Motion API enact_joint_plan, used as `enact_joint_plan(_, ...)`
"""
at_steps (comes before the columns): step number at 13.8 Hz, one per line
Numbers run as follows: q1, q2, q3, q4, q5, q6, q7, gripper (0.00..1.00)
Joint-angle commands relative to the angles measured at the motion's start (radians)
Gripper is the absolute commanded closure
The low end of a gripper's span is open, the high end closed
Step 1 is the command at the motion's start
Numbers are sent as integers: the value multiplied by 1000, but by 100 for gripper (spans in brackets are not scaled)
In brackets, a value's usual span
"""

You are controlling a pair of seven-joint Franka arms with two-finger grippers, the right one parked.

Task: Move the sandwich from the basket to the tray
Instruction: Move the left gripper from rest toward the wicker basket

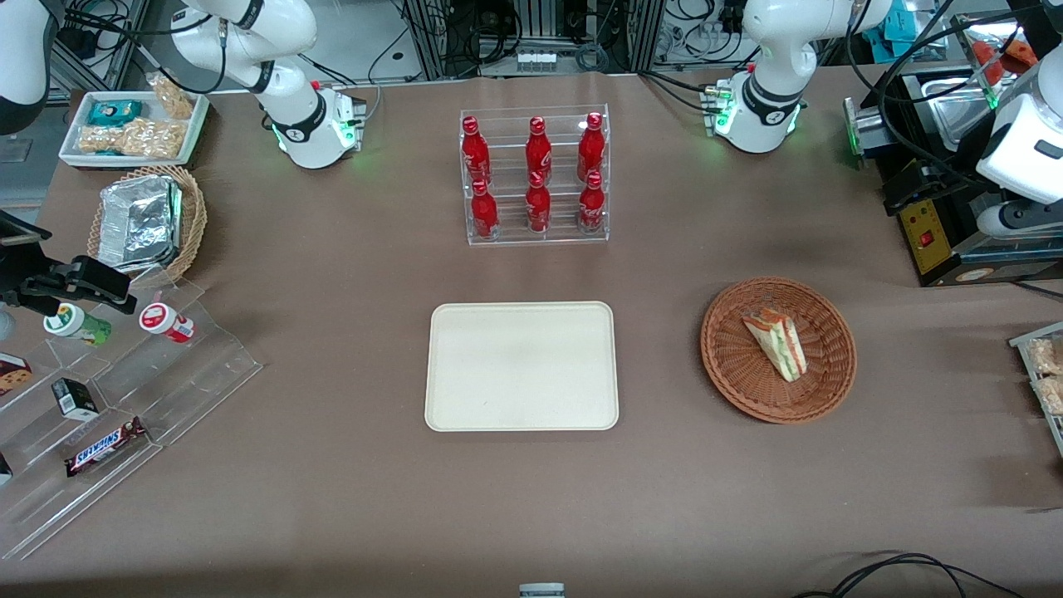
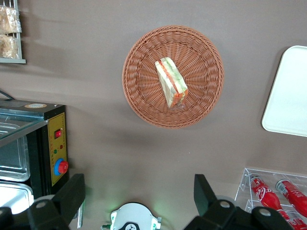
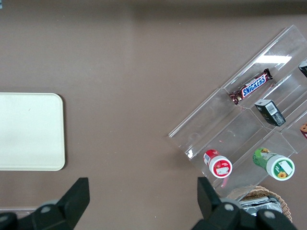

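Observation:
The sandwich (image 1: 776, 342) (image 2: 170, 82) is a pale wedge with green and red-orange layers, lying in the middle of the reddish-brown wicker basket (image 1: 731, 365) (image 2: 144, 96). The cream tray (image 1: 521, 365) (image 2: 290, 96) (image 3: 29, 132) lies flat beside the basket, toward the parked arm's end, with nothing on it. My left gripper (image 2: 139, 182) hangs high over the table, farther from the front camera than the basket and near its own arm's base. It is open, its two black fingers (image 2: 72, 191) wide apart with nothing between them.
A clear rack of red bottles (image 1: 536, 178) (image 2: 278, 191) stands farther back than the tray. A black appliance with a yellow panel (image 1: 930, 237) (image 2: 55, 148) sits near the working arm's base. A rack of snacks (image 1: 1046, 374) (image 2: 9, 31) lies at that table end.

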Motion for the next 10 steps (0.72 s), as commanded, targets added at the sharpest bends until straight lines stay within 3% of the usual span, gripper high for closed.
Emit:
enact_joint_plan(1, -3, -22, -1, -3, 16, -5, 8, 0)
enact_joint_plan(8, 5, 41, 4, 4, 13, -60, -11, 0)
enact_joint_plan(10, 6, 83, 4, -9, 8, -70, -90, 0)
